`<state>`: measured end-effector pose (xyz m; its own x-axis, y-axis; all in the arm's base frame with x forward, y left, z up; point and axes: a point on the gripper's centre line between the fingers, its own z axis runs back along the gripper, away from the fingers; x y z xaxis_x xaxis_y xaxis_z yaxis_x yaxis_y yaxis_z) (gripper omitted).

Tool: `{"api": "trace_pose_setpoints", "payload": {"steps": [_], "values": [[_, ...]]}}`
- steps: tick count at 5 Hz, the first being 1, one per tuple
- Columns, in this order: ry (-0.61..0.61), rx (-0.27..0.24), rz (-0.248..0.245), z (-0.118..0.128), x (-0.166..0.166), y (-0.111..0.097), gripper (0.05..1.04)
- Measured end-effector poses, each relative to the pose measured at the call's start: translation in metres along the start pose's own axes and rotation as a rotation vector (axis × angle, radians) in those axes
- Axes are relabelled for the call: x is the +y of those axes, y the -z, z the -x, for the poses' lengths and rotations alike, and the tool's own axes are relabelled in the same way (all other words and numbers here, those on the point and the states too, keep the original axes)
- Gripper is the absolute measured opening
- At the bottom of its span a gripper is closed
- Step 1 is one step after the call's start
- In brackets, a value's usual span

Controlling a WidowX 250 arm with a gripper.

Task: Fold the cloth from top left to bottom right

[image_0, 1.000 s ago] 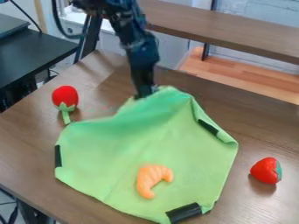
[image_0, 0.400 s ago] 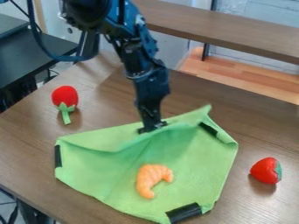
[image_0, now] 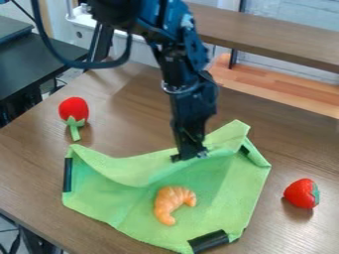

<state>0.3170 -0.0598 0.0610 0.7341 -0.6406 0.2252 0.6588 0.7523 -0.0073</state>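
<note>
The gripper (image_0: 190, 156) hangs over the upper part of the green cloth (image_0: 126, 198), shut on its upper edge. That edge is lifted and bent over toward the middle, with one peak standing up to the right of the gripper and a raised fold running down to the left. Black patches show at the cloth's left side, right side and bottom. An orange croissant-shaped toy (image_0: 173, 203) lies on the cloth, just below the raised fold.
A red toy with a green stem (image_0: 74, 113) lies on the brown table (image_0: 33, 163) at upper left of the cloth. To the cloth's right sits a red strawberry (image_0: 302, 193). A dark table (image_0: 39, 62) stands at far left.
The gripper has come down and to the right, drawing the cloth's upper edge with it. The fold has moved closer to the orange toy, which has stayed in place.
</note>
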Motion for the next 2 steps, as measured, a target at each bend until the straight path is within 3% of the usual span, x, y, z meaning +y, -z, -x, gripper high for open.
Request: {"api": "trace_pose_setpoints", "payload": {"steps": [2], "values": [[0.03, 0.094, -0.052, 0.013, -0.03, 0.02, 0.068]]}}
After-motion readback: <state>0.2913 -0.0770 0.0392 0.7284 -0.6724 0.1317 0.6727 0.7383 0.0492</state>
